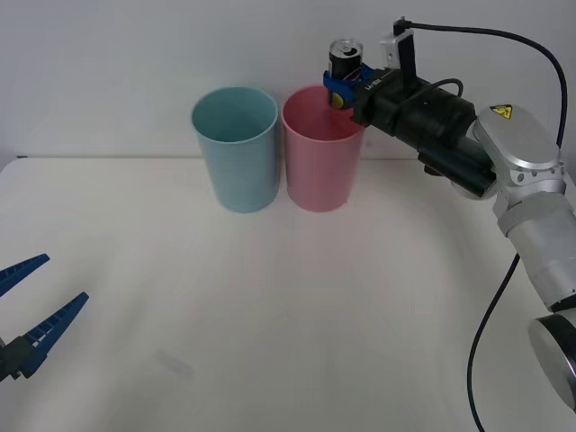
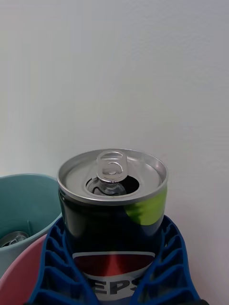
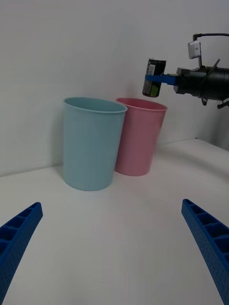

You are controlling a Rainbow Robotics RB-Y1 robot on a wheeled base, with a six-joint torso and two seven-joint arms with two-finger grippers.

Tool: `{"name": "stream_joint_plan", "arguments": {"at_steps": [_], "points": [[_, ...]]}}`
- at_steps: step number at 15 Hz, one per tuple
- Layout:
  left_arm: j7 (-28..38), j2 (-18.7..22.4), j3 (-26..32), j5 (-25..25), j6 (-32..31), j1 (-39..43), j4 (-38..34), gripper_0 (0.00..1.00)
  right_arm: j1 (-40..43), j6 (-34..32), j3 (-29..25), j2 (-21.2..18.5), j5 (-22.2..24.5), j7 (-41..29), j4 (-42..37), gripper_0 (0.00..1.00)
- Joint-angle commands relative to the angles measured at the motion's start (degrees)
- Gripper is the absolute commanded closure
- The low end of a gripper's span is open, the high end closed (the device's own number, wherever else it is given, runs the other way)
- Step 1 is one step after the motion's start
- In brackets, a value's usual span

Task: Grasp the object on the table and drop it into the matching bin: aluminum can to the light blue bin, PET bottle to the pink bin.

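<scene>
My right gripper is shut on the aluminum can, a small dark can with a silver lid and pull tab and a yellowish mark. It holds the can upright in the air, above the far right rim of the pink bin. The light blue bin stands just left of the pink one on the white table. In the right wrist view the blue fingers clasp the can's sides. My left gripper is open low at the table's near left, far from both bins.
Another can lies inside the light blue bin. A black cable loops from the right arm. A white wall stands right behind the bins. The table's middle and front lie bare.
</scene>
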Motion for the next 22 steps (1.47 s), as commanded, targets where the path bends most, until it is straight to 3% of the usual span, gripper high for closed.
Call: {"name": "stream_joint_plan", "arguments": {"at_steps": [1, 14, 22], "points": [[0.0, 0.0, 0.0, 0.0, 0.0, 0.0, 0.0, 0.0, 0.0, 0.1, 0.1, 0.0, 0.0, 0.8, -0.1, 1.0], [0.0, 0.0, 0.0, 0.0, 0.0, 0.0, 0.0, 0.0, -0.4, 0.0, 0.1, 0.2, 0.0, 0.8, -0.5, 1.0], [0.0, 0.0, 0.0, 0.0, 0.0, 0.0, 0.0, 0.0, -3.0, 0.3, 1.9, 2.6, 0.0, -0.8, -0.5, 1.0]]}}
